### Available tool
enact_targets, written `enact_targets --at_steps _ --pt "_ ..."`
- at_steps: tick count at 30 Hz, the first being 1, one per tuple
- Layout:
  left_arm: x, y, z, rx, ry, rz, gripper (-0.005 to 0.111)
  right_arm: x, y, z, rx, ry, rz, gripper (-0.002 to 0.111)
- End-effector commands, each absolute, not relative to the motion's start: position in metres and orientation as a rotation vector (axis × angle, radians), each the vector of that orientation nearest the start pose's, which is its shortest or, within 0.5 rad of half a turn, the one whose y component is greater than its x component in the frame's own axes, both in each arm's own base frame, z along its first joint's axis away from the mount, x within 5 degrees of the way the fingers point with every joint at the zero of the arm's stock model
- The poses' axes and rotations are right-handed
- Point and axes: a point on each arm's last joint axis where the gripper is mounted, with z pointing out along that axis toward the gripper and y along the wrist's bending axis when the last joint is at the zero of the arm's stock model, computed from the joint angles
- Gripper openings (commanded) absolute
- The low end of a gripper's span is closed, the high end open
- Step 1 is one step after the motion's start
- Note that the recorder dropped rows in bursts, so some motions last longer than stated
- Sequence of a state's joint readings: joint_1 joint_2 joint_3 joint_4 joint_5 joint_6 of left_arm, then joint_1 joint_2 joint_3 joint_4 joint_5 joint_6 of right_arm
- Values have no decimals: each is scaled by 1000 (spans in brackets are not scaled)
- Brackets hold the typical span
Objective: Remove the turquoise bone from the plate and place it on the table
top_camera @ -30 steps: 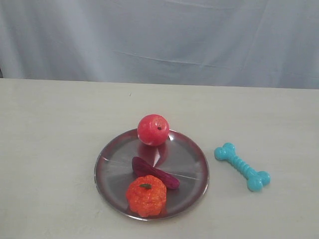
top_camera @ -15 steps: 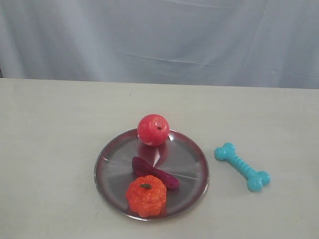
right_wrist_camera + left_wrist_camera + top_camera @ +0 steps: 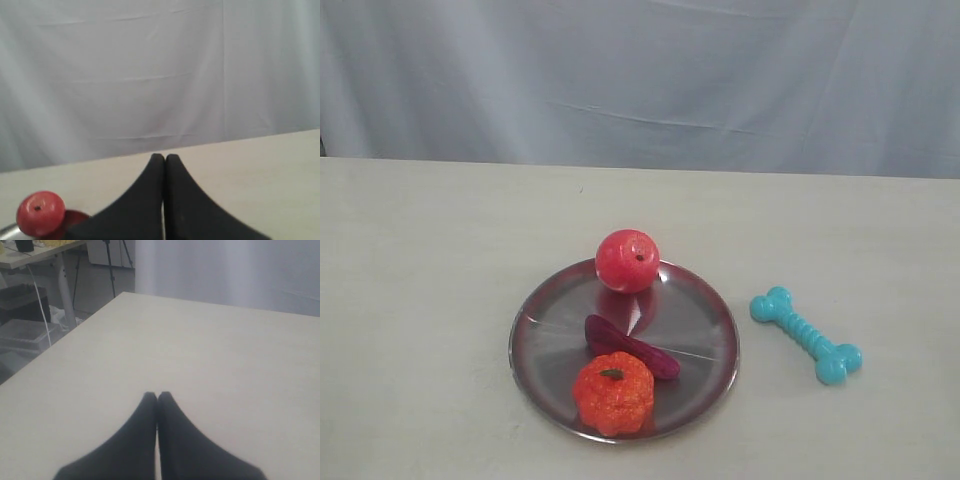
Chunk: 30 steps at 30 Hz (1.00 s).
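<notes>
Neither arm makes it into the exterior view, so I can't tell how near either tool is to anything. The wrist views only show the black fingertips. The left tool point(image 3: 157, 397) is clenched tight with nothing between the tips. It hangs over a bare stretch of the pale beige matte bench point(image 3: 440, 260), and one bench edge runs off diagonally with a clear plastic storage box point(image 3: 22, 335) on the floor past it. The right tool point(image 3: 165, 159) is clenched on nothing too.

Beside the right tool's fingers you can just catch the glossy red apple-shaped ball point(image 3: 40, 213), plus a sliver of the round shiny silver metal plate point(image 3: 705, 320), mostly cut off by the frame.

In the exterior view the bench's near and side edges are out of frame. The far edge meets a pale grey-blue cloth backdrop point(image 3: 640, 80). There's loads of open bench left of the plate and behind it.

The turquoise rubber dog-bone toy point(image 3: 806, 335), with a ribbed shaft and knobby ends, lies flat on the bench to the right of the plate. It's near the rim but not touching, and angled so one knob points toward the plate. It doesn't show in either wrist view.

On the plate are the red ball at the far rim, a bumpy orange pumpkin-shaped toy point(image 3: 613, 392) at the near rim and a dark purple elongated piece point(image 3: 630, 347) between them, partly tucked behind the pumpkin.
</notes>
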<state>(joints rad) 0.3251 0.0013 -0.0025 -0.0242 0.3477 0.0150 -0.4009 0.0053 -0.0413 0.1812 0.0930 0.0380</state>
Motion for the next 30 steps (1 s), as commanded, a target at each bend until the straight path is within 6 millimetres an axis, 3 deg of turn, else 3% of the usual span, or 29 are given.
enact_targets --at_steps 1,7,17,30 --pt "51 16 182 -304 1806 214 0 52 -21 200 403 1578 -205 -1" --pt "51 16 182 -304 1806 214 0 52 -18 193 295 1688 -244 -1" --pt "51 16 182 -304 1806 214 0 51 -17 182 342 1803 -202 -1" --pt "51 16 182 -304 1806 214 0 50 -17 182 342 1805 -202 -1"
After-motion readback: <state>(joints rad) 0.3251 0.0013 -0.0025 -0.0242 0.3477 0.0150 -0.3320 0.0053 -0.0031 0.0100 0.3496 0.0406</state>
